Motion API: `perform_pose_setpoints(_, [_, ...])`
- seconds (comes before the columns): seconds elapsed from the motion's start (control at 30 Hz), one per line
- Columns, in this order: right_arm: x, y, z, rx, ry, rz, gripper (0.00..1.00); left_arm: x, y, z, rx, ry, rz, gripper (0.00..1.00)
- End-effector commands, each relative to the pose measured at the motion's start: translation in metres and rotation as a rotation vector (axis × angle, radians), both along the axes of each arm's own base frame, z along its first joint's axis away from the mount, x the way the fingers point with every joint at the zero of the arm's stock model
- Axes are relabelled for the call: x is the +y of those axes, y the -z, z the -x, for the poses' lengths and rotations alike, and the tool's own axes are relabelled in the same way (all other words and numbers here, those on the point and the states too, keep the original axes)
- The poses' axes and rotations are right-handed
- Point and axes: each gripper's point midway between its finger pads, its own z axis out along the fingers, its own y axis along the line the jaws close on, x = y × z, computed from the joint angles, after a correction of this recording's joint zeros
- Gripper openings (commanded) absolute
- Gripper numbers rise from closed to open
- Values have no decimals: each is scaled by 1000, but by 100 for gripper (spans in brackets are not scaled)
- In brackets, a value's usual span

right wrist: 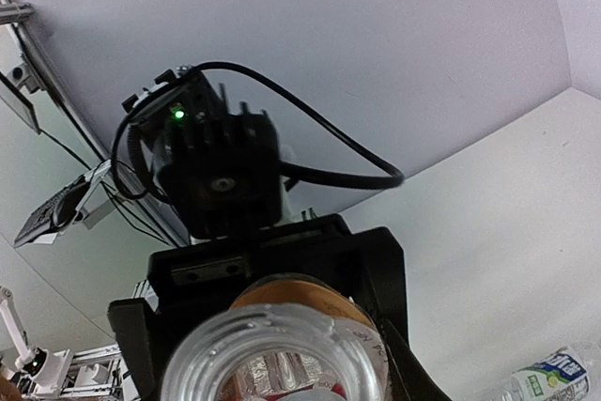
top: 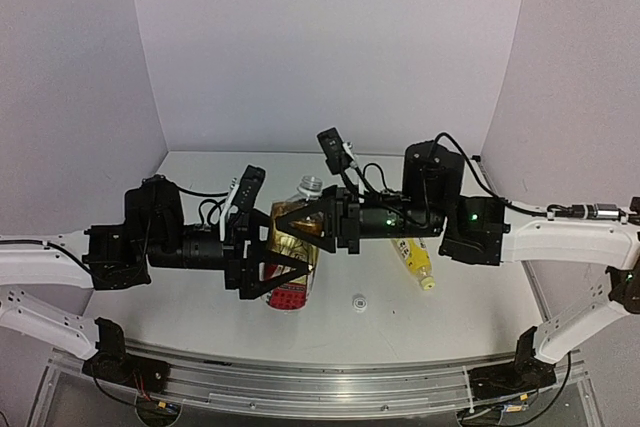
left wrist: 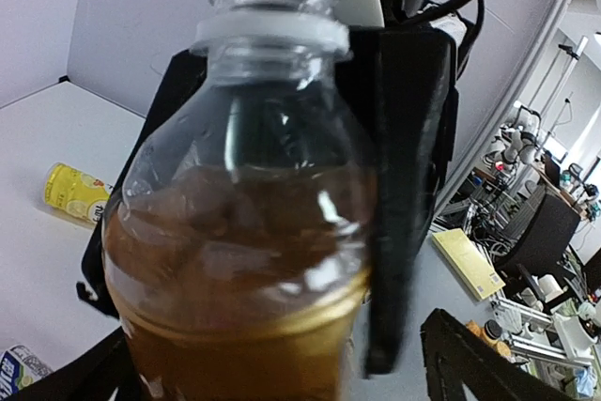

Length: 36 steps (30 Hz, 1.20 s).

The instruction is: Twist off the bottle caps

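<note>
Work on the amber bottle (top: pixel 292 295) looks done: its mouth is bare and a small white cap (top: pixel 359 301) lies on the table (top: pixel 450 317) nearby. It sits mid-table between the arms. The right gripper (top: pixel 298 225) seems to pinch its shoulder. The left gripper (top: pixel 275 269) stands wide around the label, gripping nothing. Next, I'd say, set it down and go for the yellow bottle (top: pixel 415 259) just to the right.

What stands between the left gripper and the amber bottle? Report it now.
Nothing visible. The amber bottle, its neck uncapped, sits directly between the open fingers of the left gripper; the right gripper grips its upper part from the opposite side.
</note>
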Motion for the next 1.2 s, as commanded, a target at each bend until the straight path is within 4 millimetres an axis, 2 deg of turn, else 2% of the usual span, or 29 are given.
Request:
perform_pose_setpoints(0.0, [-41, 14, -47, -2, 356, 191, 28, 18, -21, -15, -9, -131, 27, 100])
perform_pose_setpoints(0.13, [-93, 29, -84, -25, 600, 359, 28, 36, -10, -31, 25, -260, -25, 100])
perform_pose_setpoints(0.3, [-177, 34, -126, -39, 865, 564, 26, 56, 11, -58, 82, -452, -122, 100])
perform_pose_setpoints(0.4, [-234, 42, -153, 10, 1005, 730, 24, 54, 24, -68, 112, -510, -191, 100])
perform_pose_setpoints(0.53, [-288, 45, -169, 103, 1110, 909, 25, 48, 39, -79, 147, -564, -264, 100])
perform_pose_setpoints(0.67, [-330, 62, -185, 205, 1189, 1015, 25, 45, 55, -89, 165, -616, -314, 100])
perform_pose_setpoints(0.83, [-364, 73, -214, 201, 1322, 1037, 25, 49, 62, -97, 175, -679, -332, 100])
perform_pose_setpoints(1.0, [-372, 86, -257, 124, 1402, 885, 26, 50, 64, -101, 174, -698, -327, 100])
perform_pose_setpoints(1.17, [-373, 122, -273, 270, 1321, 926, 27, 51, 64, -102, 176, -710, -330, 100])
